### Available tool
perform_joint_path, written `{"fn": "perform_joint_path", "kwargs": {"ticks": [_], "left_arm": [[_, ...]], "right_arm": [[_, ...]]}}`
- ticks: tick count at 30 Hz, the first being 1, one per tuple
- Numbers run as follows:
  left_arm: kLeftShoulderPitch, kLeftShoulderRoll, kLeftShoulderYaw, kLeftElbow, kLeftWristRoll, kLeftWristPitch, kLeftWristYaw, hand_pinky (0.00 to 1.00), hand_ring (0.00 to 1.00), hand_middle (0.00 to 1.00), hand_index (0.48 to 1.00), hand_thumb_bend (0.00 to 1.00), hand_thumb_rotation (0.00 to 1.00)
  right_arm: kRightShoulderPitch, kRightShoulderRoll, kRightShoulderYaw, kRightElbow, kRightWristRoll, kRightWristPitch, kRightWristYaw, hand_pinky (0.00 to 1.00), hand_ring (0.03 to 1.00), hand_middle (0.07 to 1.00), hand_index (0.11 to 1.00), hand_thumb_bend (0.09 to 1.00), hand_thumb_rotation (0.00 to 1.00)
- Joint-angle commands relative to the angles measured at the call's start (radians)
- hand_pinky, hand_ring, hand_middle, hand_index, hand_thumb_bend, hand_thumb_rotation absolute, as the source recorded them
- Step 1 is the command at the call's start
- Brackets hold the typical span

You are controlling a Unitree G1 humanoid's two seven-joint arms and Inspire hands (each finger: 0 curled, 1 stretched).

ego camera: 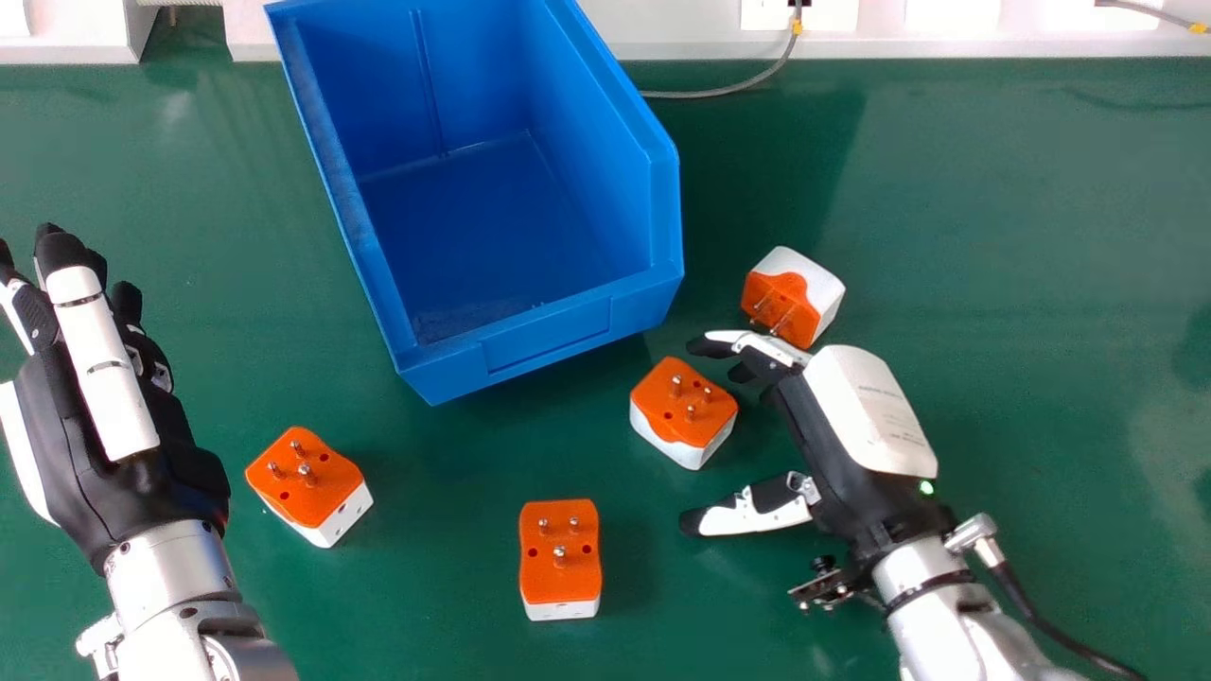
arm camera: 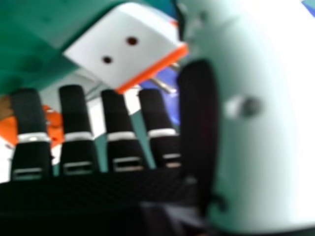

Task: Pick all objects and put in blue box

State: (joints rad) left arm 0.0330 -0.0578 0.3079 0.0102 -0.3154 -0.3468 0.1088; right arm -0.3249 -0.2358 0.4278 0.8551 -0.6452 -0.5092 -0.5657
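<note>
Four orange and white plug adapters lie on the green table: one near my left hand, one at the lower middle, one just beside my right hand, and one beyond that hand's fingers. My right hand is low over the table, open, its thumb and fingers spread either side of the third adapter without gripping it. In the right hand view an adapter shows past the fingers of my right hand. My left hand is open and empty. The blue box holds nothing.
A white ledge runs along the table's back edge, with a grey cable lying by the box. The box's front wall stands between the two hands, beyond the adapters. Another cable trails from the right forearm.
</note>
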Motion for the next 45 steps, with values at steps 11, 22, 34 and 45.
{"fn": "perform_joint_path", "kwargs": {"ticks": [11, 22, 34, 45], "left_arm": [[-0.002, -0.008, 0.003, -0.019, 0.003, -0.014, -0.004, 1.0, 1.0, 1.0, 1.0, 0.49, 0.81], [0.0, -0.008, 0.002, -0.022, -0.001, -0.01, -0.006, 1.0, 1.0, 1.0, 1.0, 0.5, 0.8], [-0.001, -0.005, 0.007, -0.018, 0.007, -0.012, -0.002, 1.0, 1.0, 1.0, 1.0, 0.49, 0.82], [0.0, -0.006, 0.009, -0.022, 0.009, -0.011, -0.001, 1.0, 1.0, 1.0, 1.0, 0.49, 0.82]], "right_arm": [[-0.028, 0.075, 0.094, 0.032, -0.067, 0.006, -0.022, 0.53, 0.674, 0.758, 0.74, 0.888, 0.06], [-0.067, 0.095, 0.118, 0.119, -0.077, -0.052, -0.163, 0.44, 0.537, 0.6, 0.593, 0.725, 0.0], [-0.089, 0.099, 0.117, 0.173, -0.081, -0.098, -0.215, 0.33, 0.44, 0.507, 0.46, 0.501, 0.0], [-0.087, 0.093, 0.113, 0.16, -0.081, -0.118, -0.227, 0.34, 0.444, 0.502, 0.482, 0.501, 0.0]]}}
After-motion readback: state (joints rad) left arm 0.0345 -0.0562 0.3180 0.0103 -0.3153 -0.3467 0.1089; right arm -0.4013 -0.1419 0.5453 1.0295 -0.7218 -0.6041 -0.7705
